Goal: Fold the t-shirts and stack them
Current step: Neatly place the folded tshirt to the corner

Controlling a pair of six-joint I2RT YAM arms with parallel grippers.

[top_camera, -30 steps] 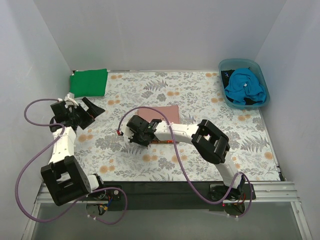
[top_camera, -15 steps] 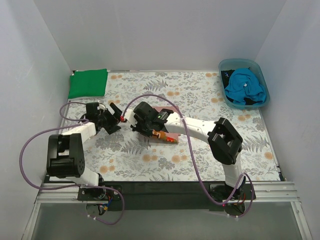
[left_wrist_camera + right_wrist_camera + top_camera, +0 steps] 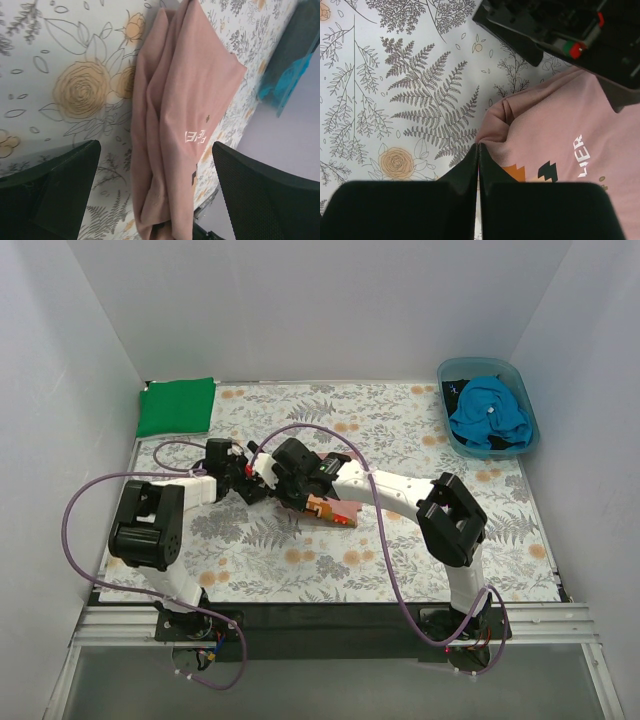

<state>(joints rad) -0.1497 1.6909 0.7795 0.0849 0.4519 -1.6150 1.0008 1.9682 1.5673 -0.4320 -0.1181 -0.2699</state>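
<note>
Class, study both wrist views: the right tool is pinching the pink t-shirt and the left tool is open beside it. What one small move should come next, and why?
Probably the left tool should ease forward and close on the pink t-shirt. Its fingers stand wide apart with the folded cloth lying between them, ungripped, while the right tool is shut on the shirt's near edge. With both corners held, the shirt could be lifted toward the green t-shirt.

Soft matt pink t-shirt (image 3: pixel 180 125) cloth, creased — on a smooth printed floral table covering (image 3: pixel 60 60)
</note>
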